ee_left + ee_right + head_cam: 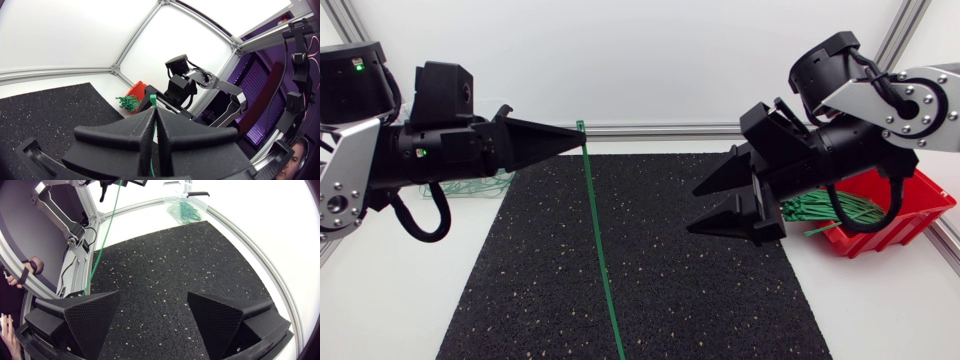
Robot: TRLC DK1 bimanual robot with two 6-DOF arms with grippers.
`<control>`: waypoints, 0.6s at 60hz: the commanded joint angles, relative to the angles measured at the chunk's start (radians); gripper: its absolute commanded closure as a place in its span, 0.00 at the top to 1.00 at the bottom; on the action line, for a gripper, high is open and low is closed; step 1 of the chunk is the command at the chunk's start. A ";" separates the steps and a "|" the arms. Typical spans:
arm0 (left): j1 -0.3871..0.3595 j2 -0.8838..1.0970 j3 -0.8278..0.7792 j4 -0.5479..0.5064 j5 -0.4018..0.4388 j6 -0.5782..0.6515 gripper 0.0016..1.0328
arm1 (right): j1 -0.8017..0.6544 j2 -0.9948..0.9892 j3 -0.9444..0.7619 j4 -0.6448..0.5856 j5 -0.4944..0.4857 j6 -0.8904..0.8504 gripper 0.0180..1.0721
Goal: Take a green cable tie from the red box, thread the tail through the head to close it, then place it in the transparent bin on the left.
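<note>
1 green cable tie [599,240] was held by the left gripper [578,134]. The gripper's 2 fingers were pressed together on the tie, just under its small square head. The tie was held up in the air over the near part of the black mat [670,290], near the middle of the table [410,300]. Its long tail was let hang down over the mat toward the near edge of the table. The end of the tail was cut off in the head view, so it could not be told if the mat was touched by it.

The right gripper [692,211] was held over the right side of the mat. Its 2 fingers were spread wide apart, with only the mat seen between them.

1 red box [920,205] was set at the right edge of the table. Part of it was hidden by the right arm. A bunch of ties [815,210] was kept in it, too tangled to be counted.

1 transparent bin [175,200] was set by the left edge of the table. In the head view it was mostly hidden behind the left arm. A pile of ties [184,211] was kept in it, and these could not be counted.
</note>
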 commanded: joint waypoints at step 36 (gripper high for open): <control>0.088 0.022 0.008 -0.012 0.160 0.058 0.04 | 0.110 0.062 -0.114 0.122 0.272 -0.081 0.96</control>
